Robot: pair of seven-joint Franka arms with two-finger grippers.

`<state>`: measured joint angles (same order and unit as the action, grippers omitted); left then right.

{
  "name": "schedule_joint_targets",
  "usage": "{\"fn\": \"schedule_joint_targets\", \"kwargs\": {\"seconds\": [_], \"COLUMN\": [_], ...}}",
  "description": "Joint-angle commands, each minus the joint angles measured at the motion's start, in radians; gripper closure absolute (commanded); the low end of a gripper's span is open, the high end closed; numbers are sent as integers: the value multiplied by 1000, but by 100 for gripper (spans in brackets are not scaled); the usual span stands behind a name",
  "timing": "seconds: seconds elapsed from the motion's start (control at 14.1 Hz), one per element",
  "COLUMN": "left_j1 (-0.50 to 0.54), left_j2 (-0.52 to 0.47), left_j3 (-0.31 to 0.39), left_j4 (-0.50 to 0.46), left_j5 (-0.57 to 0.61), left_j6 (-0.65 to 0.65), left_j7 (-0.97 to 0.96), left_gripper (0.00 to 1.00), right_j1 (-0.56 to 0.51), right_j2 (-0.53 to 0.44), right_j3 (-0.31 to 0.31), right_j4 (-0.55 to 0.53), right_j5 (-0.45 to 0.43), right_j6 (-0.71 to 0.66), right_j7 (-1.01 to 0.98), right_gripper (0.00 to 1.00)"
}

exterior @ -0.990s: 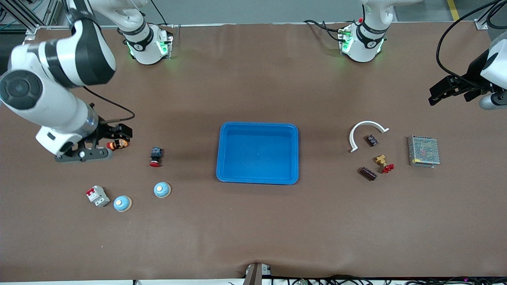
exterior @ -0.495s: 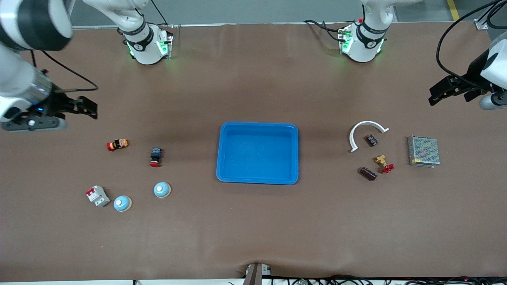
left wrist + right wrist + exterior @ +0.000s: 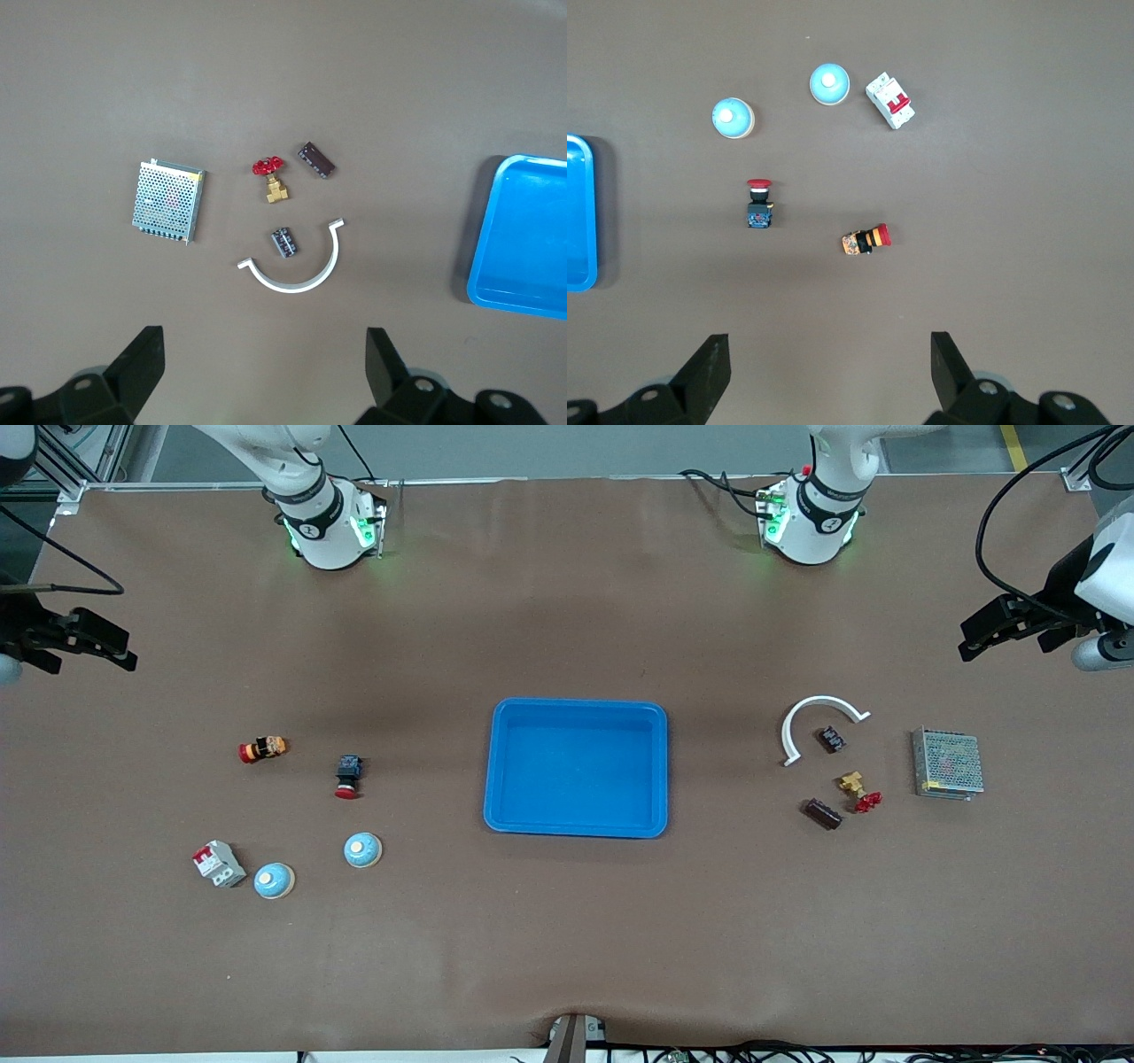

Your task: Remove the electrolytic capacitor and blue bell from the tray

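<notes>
Two light-blue dome bells (image 3: 362,850) (image 3: 274,880) lie toward the right arm's end of the table; the right wrist view shows both bells (image 3: 733,119) (image 3: 829,84). Two dark capacitors (image 3: 822,813) (image 3: 831,739) lie toward the left arm's end, and the left wrist view shows both capacitors (image 3: 316,159) (image 3: 284,242). A blue tray (image 3: 576,703) sits mid-table. My right gripper (image 3: 113,642) (image 3: 830,359) hangs open and holds nothing, over the table's edge at its own end. My left gripper (image 3: 974,636) (image 3: 264,354) waits open and holds nothing, over its end.
Beside the capacitors lie a white curved strip (image 3: 819,722), a brass valve with a red handle (image 3: 858,788) and a metal mesh box (image 3: 948,763). By the bells are a white-red breaker (image 3: 218,863), a red-capped push button (image 3: 348,776) and an orange-red button (image 3: 262,749).
My right arm has risen higher above the table and pulled back to the table's edge at its own end. The left arm has not moved.
</notes>
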<state>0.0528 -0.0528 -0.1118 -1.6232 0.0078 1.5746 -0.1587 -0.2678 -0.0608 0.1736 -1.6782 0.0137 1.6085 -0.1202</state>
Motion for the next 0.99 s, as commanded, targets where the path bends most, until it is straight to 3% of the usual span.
{"fn": "schedule_joint_targets", "kwargs": {"seconds": [0.0,0.71,0.85,0.92], "left_j1": [7,7,7,7], "left_j2": [-22,-22,-22,-22], "left_j3": [-2,-2,-2,-2], "left_j4": [-15,-15,-15,-15], "left_j5": [-11,-11,-11,-11], "left_j6": [7,7,7,7], "left_j7": [15,15,15,15], "left_gripper": [0,0,0,0], "right_j1": [-28,10,53,96], "right_j2": [22,79,107,117], "right_j3": [17,18,4,-35], "right_j4": [48,98,132,149], "right_j5": [8,15,11,9], "right_j6": [-18,4,4,4], "right_j7": [-3,65,94,140], "right_gripper": [0,0,0,0]}}
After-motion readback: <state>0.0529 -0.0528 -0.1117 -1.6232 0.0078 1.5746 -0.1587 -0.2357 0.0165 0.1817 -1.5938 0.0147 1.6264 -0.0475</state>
